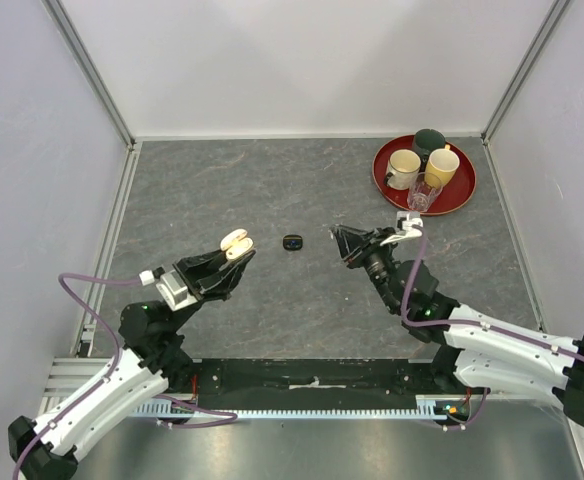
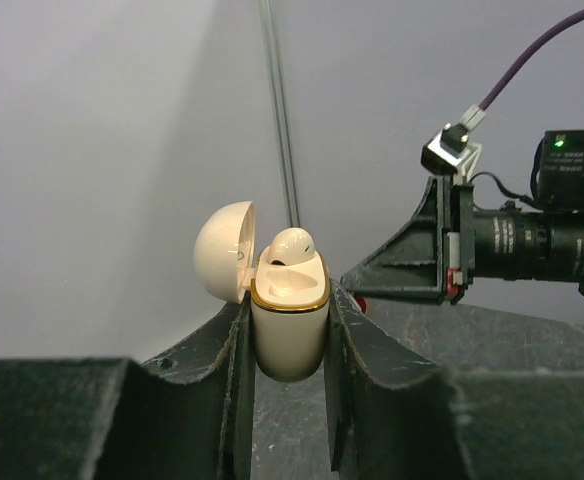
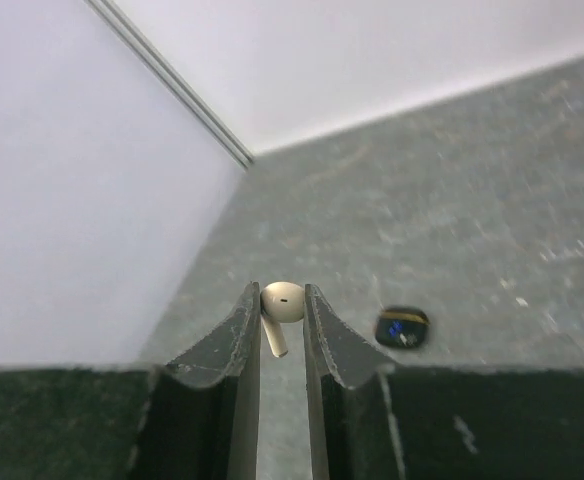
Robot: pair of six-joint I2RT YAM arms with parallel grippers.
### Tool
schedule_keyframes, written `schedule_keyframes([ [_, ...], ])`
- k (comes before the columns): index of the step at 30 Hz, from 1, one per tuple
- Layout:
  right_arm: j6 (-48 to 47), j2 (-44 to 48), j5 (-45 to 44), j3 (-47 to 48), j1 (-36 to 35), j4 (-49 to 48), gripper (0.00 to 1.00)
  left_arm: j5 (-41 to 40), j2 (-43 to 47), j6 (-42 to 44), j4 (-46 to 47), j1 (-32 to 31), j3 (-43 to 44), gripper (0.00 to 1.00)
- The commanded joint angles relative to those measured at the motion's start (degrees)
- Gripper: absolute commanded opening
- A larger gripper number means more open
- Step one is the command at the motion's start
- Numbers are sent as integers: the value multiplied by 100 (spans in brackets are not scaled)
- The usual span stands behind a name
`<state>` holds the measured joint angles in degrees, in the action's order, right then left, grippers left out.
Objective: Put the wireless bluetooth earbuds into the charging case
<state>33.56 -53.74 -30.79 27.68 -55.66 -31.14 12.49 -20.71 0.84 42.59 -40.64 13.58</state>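
Left wrist view: the matte black, ridged left fingers [image 2: 222, 390] pinch a glossy cream oval charging case [image 2: 290, 335] by its sides. The case stands upright, with a gold rim at its mouth. Its domed lid [image 2: 222, 250] is hinged open to one side. A smooth cream-white earbud [image 2: 290, 245] sits in the mouth, rounded head up.

Right wrist view: the right fingers [image 3: 234, 350] press on a second cream-white earbud [image 3: 282, 300], bulb-headed with its short stem pointing down, held above the grey mottled stone-look surface [image 3: 472, 200]. A small dark rounded object [image 3: 402, 327] with blue marks lies there; too small to identify.

Top external view: both arms reach inward with bent elbows, fingertips facing each other and well apart, the dark object between them. A round red tray [image 1: 464, 188] of cups sits at the far right.
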Motion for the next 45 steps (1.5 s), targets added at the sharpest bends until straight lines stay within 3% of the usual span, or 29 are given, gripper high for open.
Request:
schedule_keyframes([
  [1,-516,179,353,-175,-15,-1850,0,-36,-266,-181,680,-14,-31,2],
  [4,-675,65,828,-272,-76,-2755,0,8,-416,-172,934,-23,-110,2],
  [9,-2035,-348,1399,-325,-541,-4415,0,43,-645,-146,1164,-23,-207,2],
  [16,-2749,-884,2138,-88,-1043,-5349,0,157,-970,-119,1506,-23,-277,2],
  [45,-2398,-2211,2753,958,-1184,-6273,0,509,-2051,-286,2517,-14,-339,2],
])
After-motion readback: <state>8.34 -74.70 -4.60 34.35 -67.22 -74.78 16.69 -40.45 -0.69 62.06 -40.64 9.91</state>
